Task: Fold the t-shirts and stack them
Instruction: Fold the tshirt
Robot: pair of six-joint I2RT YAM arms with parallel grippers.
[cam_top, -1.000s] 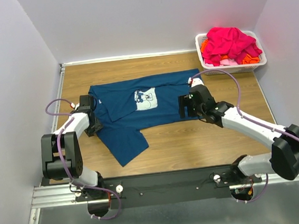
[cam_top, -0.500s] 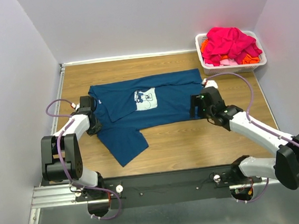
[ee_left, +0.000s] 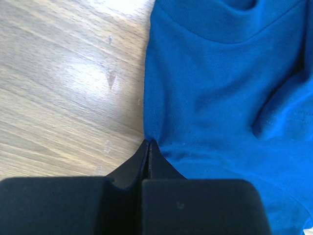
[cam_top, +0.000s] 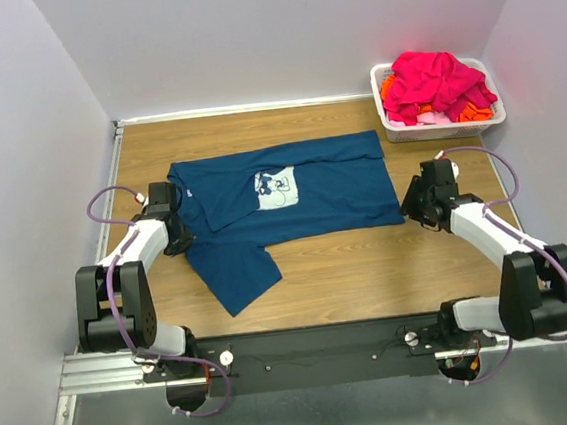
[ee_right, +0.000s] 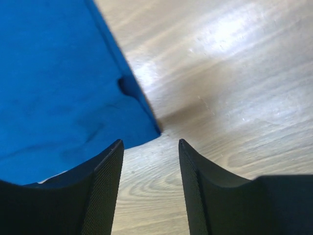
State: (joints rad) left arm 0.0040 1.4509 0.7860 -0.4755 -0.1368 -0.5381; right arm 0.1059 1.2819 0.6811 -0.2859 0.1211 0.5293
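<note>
the dark teal t-shirt (cam_top: 312, 195) lies spread print-up on the table (cam_top: 369, 265); pink and orange t-shirts (cam_top: 436, 77) wait heaped in the basket (cam_top: 436, 130). the left gripper (ee_left: 149, 143) is clenched on the shirt's left edge, likely anchoring it, while the right gripper (ee_right: 150, 143) stands released, fingers straddling the hem corner (ee_right: 152, 128), seemingly lined up to pinch it for a fold

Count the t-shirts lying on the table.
1: the blue t-shirt, spread flat across the table. More pink and orange cloth is heaped in the white basket; its count is unclear.
</note>
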